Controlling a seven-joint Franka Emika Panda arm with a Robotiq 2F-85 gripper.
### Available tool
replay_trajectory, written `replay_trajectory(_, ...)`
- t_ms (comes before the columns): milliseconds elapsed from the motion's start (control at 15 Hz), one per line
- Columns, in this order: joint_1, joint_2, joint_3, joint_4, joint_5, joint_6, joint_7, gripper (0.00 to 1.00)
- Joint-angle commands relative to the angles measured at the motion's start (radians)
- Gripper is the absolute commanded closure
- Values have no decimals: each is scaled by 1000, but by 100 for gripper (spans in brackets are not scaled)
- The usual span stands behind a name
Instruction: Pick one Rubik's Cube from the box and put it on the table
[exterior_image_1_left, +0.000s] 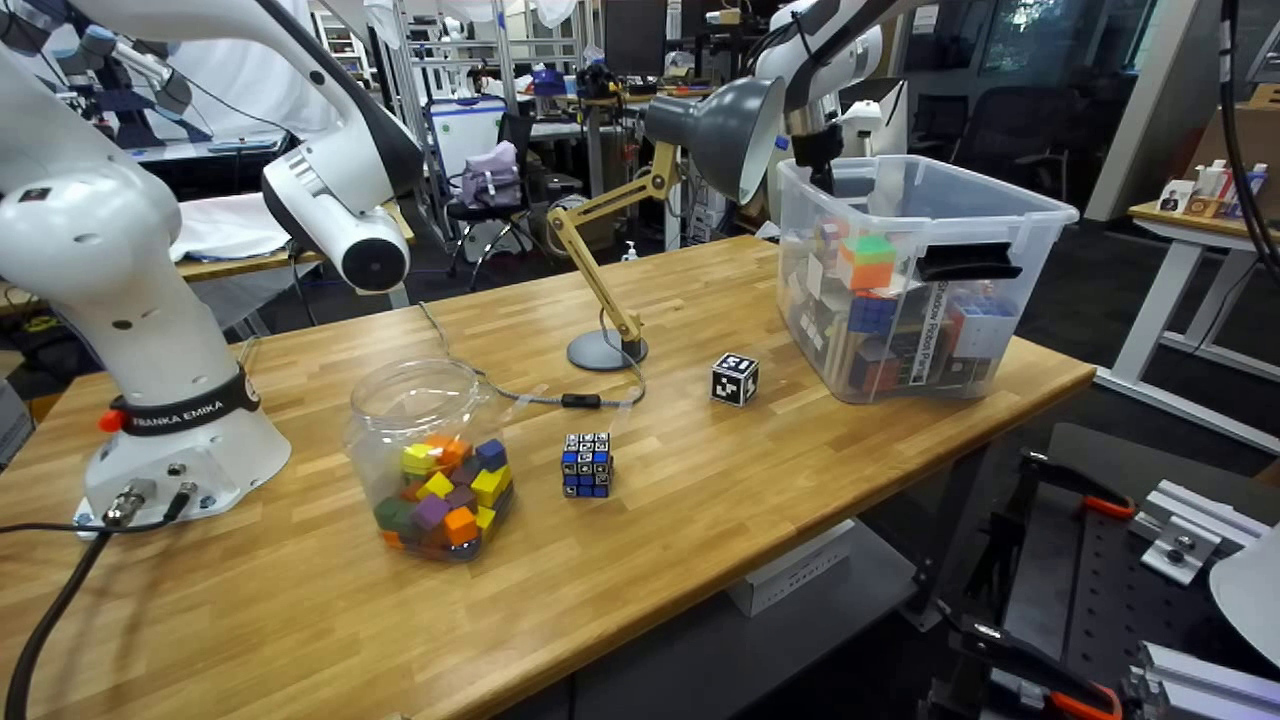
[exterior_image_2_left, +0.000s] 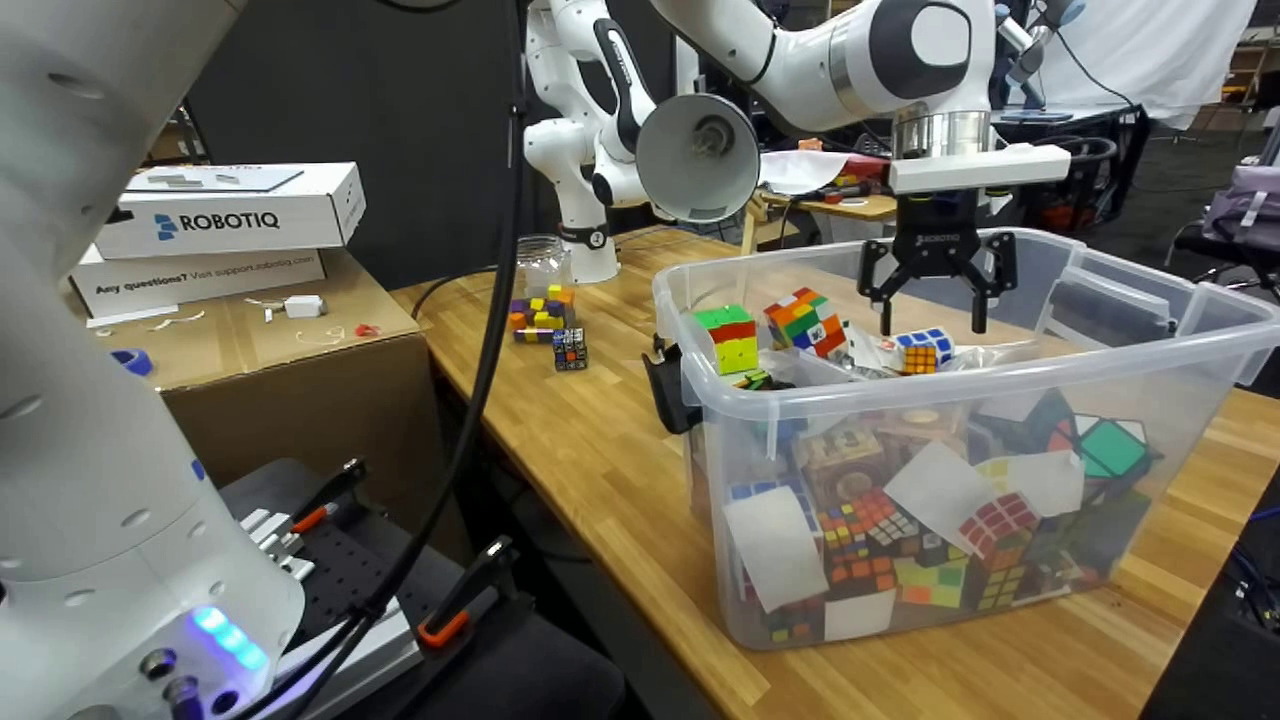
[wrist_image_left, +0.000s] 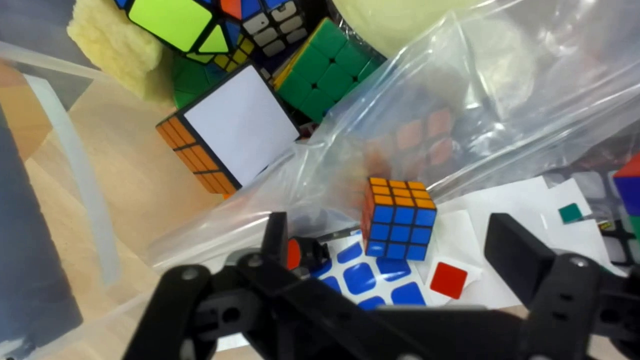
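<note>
Rubik's Cube (wrist_image_left: 399, 221) lies below my wide-spread, empty gripper (exterior_image_2_left: 932, 317); I judge grasp, lift out of the box (exterior_image_2_left: 960, 380) and placement on the table (exterior_image_2_left: 590, 450) all remain.

A label (exterior_image_1_left: 928, 335) on the clear bin (exterior_image_1_left: 945, 224) read "Shadow Robot"; over it, the gripper (exterior_image_2_left: 932, 320) bore "ROBOTIQ". Well apart from it, an upper carton (exterior_image_2_left: 230, 210) said "ROBOTIQ", a lower carton (exterior_image_2_left: 200, 285) "Any questions? Visit support.robotiq.com", an arm's black band (exterior_image_1_left: 188, 410) "FRANKA EMIKA".
</note>
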Motion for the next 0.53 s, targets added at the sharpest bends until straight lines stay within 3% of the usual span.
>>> replay_trajectory(0,-24,61,15,102,-14,-71,-26,0)
replay_trajectory(467,-38,132,18,203,-13,-134,-30,0)
